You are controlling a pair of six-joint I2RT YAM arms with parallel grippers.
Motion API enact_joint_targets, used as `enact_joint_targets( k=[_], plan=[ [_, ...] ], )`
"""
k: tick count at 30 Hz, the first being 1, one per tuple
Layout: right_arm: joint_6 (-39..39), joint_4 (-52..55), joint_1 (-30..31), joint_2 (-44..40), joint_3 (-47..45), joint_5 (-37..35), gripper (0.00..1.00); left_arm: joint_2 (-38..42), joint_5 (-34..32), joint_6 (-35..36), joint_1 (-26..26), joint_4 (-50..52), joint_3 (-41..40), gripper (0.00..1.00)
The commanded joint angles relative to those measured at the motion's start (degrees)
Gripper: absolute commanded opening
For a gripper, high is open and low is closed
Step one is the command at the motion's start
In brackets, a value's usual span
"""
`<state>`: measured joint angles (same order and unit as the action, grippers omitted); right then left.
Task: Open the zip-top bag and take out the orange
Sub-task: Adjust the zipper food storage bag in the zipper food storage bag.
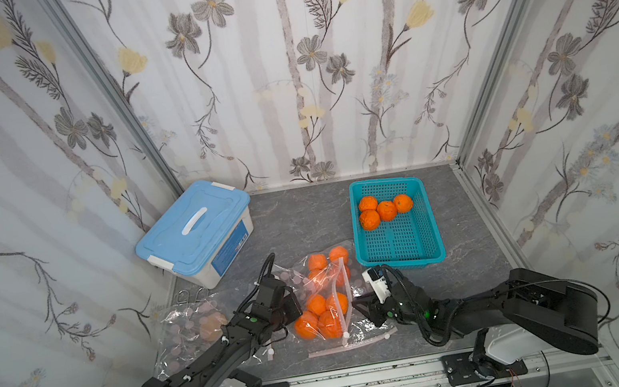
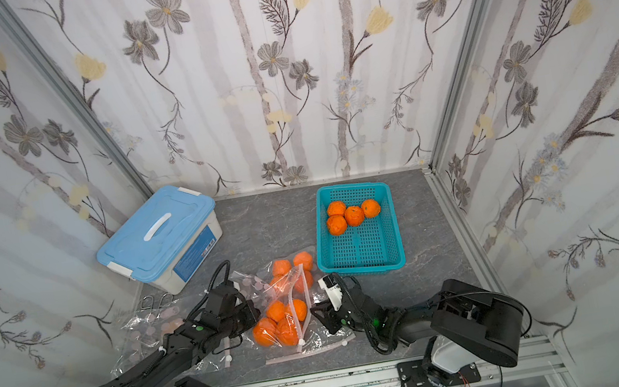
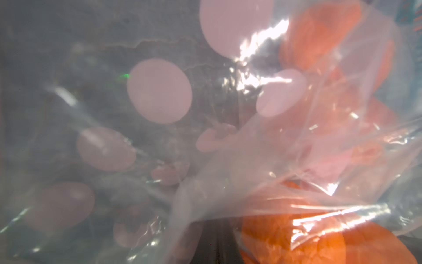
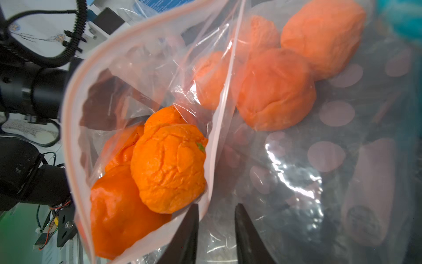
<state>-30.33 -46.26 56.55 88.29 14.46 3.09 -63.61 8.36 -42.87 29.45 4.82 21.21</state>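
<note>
Bare tabletop [image 1: 294, 213] lies at 12 o'clock, a lane between the lidded box [image 1: 196, 231] at 10 and the basket [image 1: 403, 238] at 1. Another clear patch sits at 3 to 4. From the middle down to 6, the open bag [image 1: 324, 310] and a second bag [image 1: 325, 265] behind it crowd the surface; a bag with an orange in it covers 8. Oranges [image 4: 169, 169] fill most of the open bag's mouth, with some room left inside the rim.

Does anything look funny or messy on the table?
Yes. The oranges in the open bag have wrinkly, dented skins, as if they got squashed. On the left side of the table, crumpled bags lie in a messy heap.
</note>
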Motion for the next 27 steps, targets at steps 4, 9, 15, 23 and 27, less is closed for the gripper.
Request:
enact_joint_targets(
  k=[4,9,15,23,27],
  plan=[
    [4.51,12.3,0.18,-11.46,1.9,-2.49,0.43,-4.07,2.77,0.25,-0.27,-8.48,-0.11,0.0],
    [11.74,22.69,0.55,-12.2,8.13,-0.81,0.45,-1.96,3.25,1.28,-0.29,-6.91,-0.1,0.0],
    [20.32,34.26,2.07,-6.82,16.98,-2.82,0.56,0.92,0.88,3.88,-0.49,-2.45,0.52,0.0],
    [20.7,31.86,1.81,-15.25,11.15,-4.94,0.54,-0.37,1.6,4.23,-0.89,-3.44,0.01,0.0],
    [20.27,33.8,1.45,-17.2,9.48,-9.07,0.5,-2.98,1.42,4.49,-0.9,-3.46,0.74,0.0]
  ],
)
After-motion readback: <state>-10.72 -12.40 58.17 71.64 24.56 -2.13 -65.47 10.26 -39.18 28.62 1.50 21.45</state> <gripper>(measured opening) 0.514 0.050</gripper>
